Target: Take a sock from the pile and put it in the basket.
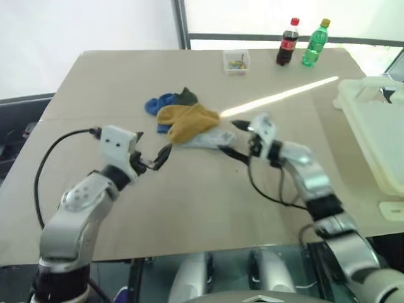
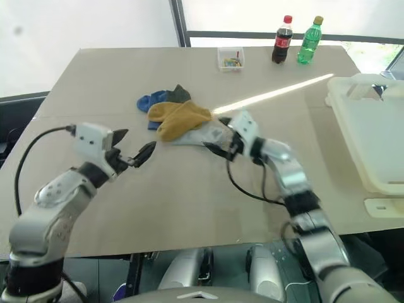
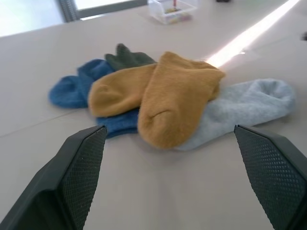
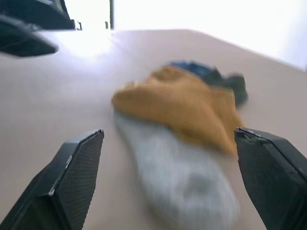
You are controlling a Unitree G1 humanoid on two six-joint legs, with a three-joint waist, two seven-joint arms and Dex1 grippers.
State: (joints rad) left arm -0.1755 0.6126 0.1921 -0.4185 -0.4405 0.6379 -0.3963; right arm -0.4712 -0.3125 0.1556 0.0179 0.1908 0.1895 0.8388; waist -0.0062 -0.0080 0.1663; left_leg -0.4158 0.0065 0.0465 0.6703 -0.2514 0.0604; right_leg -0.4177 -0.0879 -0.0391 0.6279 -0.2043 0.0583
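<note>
Both: left gripper (image 2: pixel 134 153), right gripper (image 2: pixel 218 142) wide, empty.

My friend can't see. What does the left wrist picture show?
A small pile of socks lies on a tan table: two mustard yellow ones on top, blue and dark green behind, a pale grey one beside them. The left end effector frames the pile with its black fingers wide open, holding nothing.

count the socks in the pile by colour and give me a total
mustard yellow socks: 2
blue socks: 2, one mostly under the yellow ones
dark green socks: 1
pale grey socks: 1
total: 6 socks visible in the pile; any hidden underneath cannot be counted
</note>
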